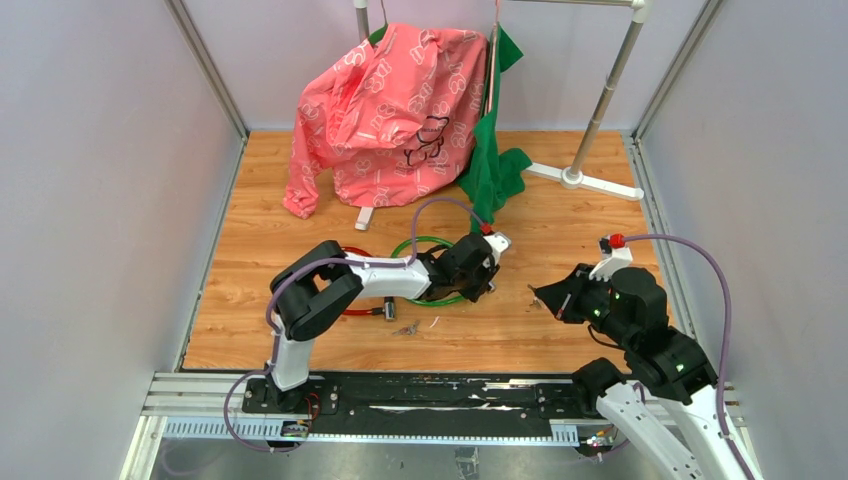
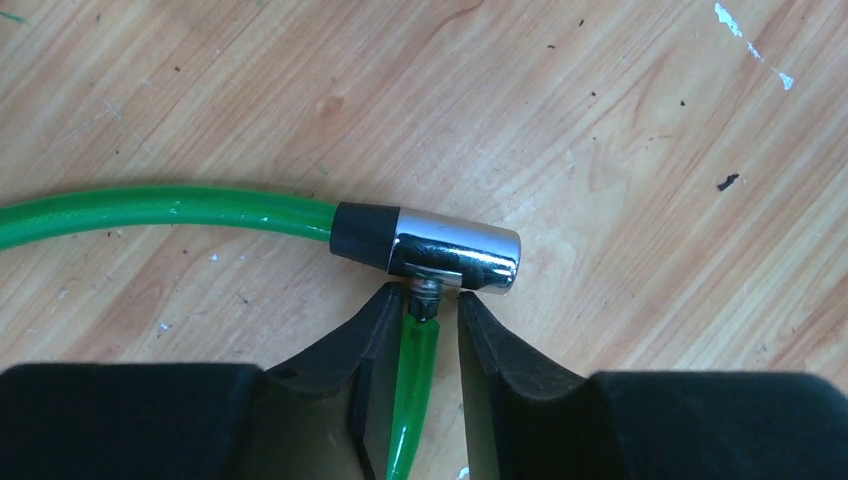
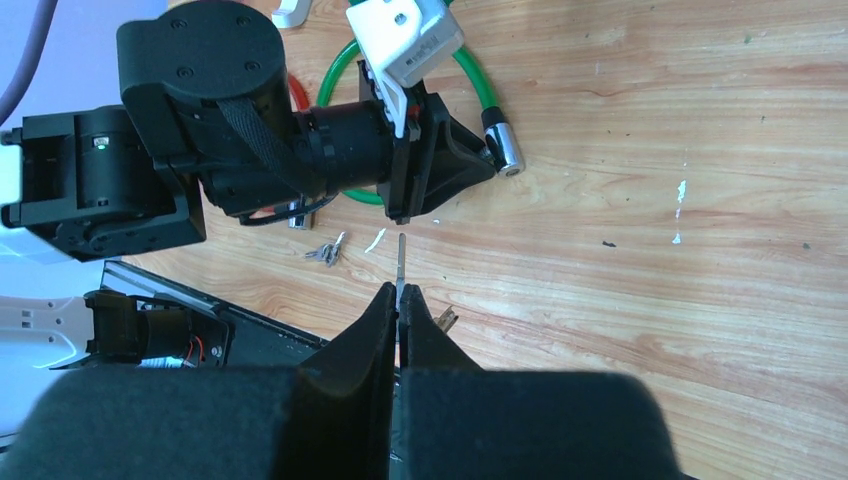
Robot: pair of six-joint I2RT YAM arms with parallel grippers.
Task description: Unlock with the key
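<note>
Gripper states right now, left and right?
Left gripper: slightly open around the green cable end.
Right gripper: closed on the key.

This is a robotics lab test cell. A wood-grain table (image 1: 580, 340) is boxed in by plain pale panels (image 1: 90, 200) at 9 and 3 o'clock. The left arm (image 1: 370, 275) and right arm (image 1: 650, 340) are bolted to an aluminium rail (image 1: 190, 395) at 6 o'clock. A clothes rack (image 1: 610, 80) with a pink garment (image 1: 390, 110) stands at 12 o'clock.
</note>
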